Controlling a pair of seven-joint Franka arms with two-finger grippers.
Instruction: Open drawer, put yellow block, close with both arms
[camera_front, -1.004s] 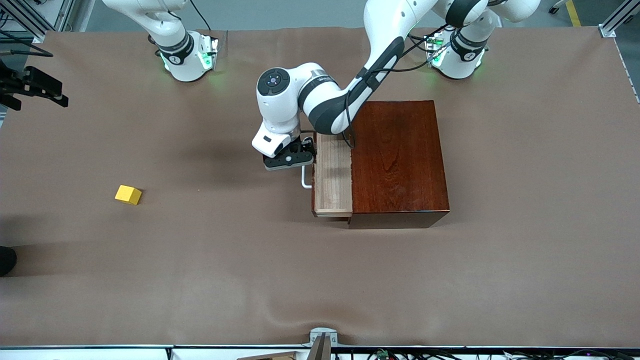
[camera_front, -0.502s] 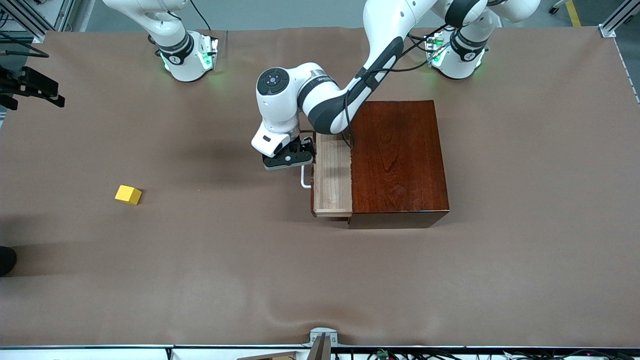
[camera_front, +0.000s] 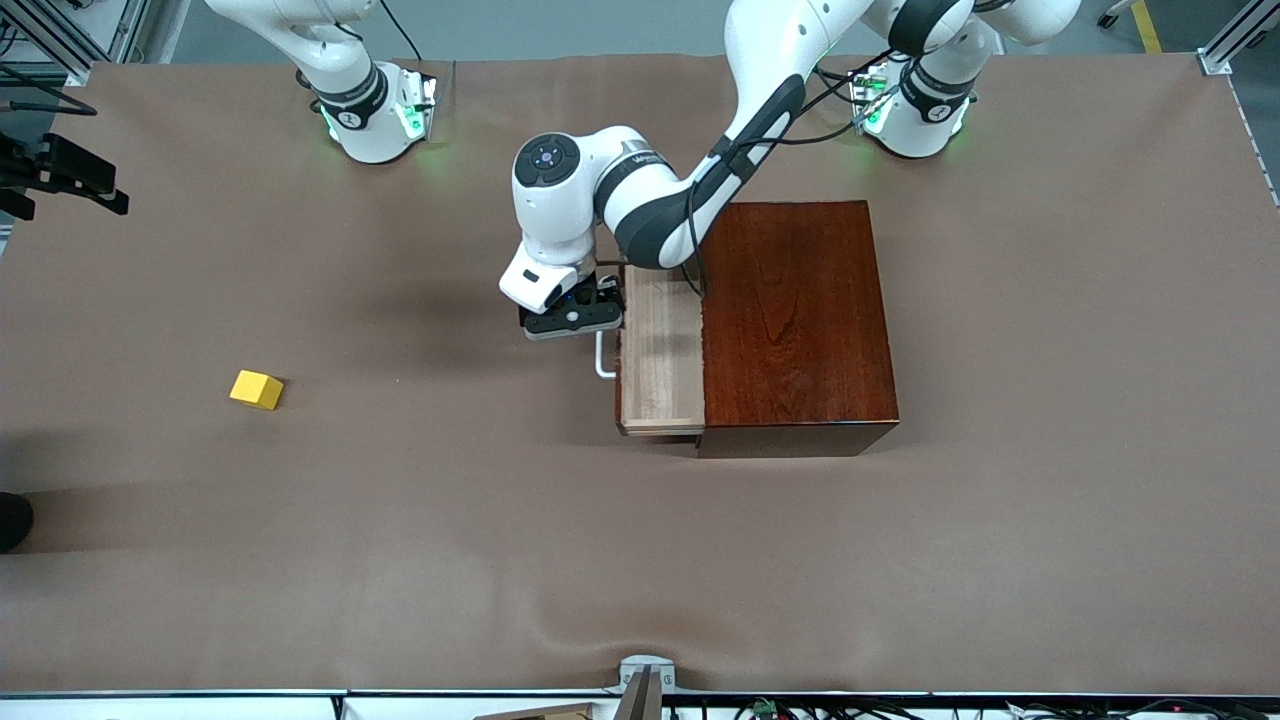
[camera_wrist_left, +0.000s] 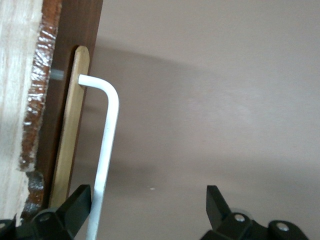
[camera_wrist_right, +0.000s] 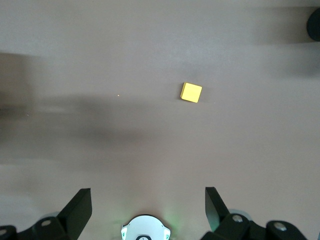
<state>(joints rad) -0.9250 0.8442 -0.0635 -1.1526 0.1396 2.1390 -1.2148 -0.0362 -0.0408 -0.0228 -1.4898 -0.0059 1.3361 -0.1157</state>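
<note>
The drawer (camera_front: 660, 350) stands partly pulled out of the dark wooden box (camera_front: 800, 320), its pale tray empty. My left gripper (camera_front: 585, 325) is at the drawer's white handle (camera_front: 603, 362). In the left wrist view the gripper (camera_wrist_left: 147, 205) is open, and the handle (camera_wrist_left: 107, 145) runs between the fingers, close against one fingertip (camera_wrist_left: 77, 202). The yellow block (camera_front: 256, 389) lies on the table toward the right arm's end, far from the drawer. My right gripper (camera_wrist_right: 147, 205) is open and empty, high over the table, with the block (camera_wrist_right: 191, 92) in its view.
The right arm's green-lit base (camera_front: 375, 115) and the left arm's base (camera_front: 915, 110) stand along the table's back edge. A black fixture (camera_front: 60, 170) sticks in at the right arm's end. Brown table surface (camera_front: 450, 520) spreads round the box.
The drawer has slid a little farther out of the box toward the right arm's end, and my left gripper has moved with the handle. The block has not moved.
</note>
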